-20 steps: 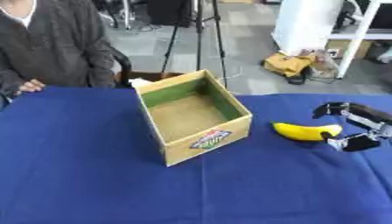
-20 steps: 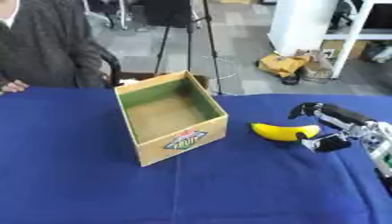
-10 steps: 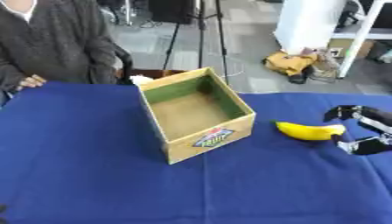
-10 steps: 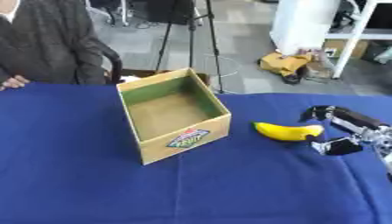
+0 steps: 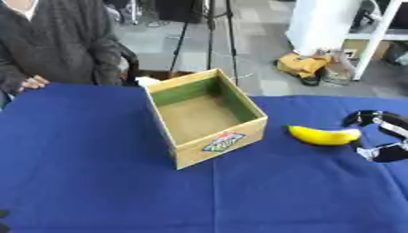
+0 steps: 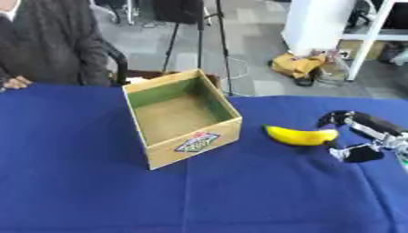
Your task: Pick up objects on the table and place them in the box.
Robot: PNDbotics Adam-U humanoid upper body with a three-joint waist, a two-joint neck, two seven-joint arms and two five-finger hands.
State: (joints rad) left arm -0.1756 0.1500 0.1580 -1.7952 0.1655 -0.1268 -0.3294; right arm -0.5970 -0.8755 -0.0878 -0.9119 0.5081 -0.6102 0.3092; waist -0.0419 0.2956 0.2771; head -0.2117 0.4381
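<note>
- On the blue tablecloth (image 5: pixel 95 173) stands an open cardboard box (image 5: pixel 205 116), a little left of the middle, turned slightly, with one side facing the robot.
- The box has a green inner wall at the back, a brown floor and a coloured label (image 5: pixel 224 141) on its near side; nothing shows inside it.
- To the right of the box, apart from it, a yellow banana (image 5: pixel 322 135) lies flat on the cloth, its curve bowing toward the near edge and its right tip pointing at the robot's hand.
- The right hand (image 6: pixel 368 136) comes in from the right edge, just beside the banana's right end.
- Its fingers (image 6: pixel 341 119) and thumb (image 6: pixel 356 154) are spread wide apart, one set behind the banana's tip and the other in front of it, forming an open bracket around that end.
- The hand holds nothing; whether any fingertip touches the banana cannot be told.
- The left hand shows only as a dark bit at the lower left corner (image 5: pixel 4 220) of the left eye view, and how its fingers stand cannot be told.
</note>
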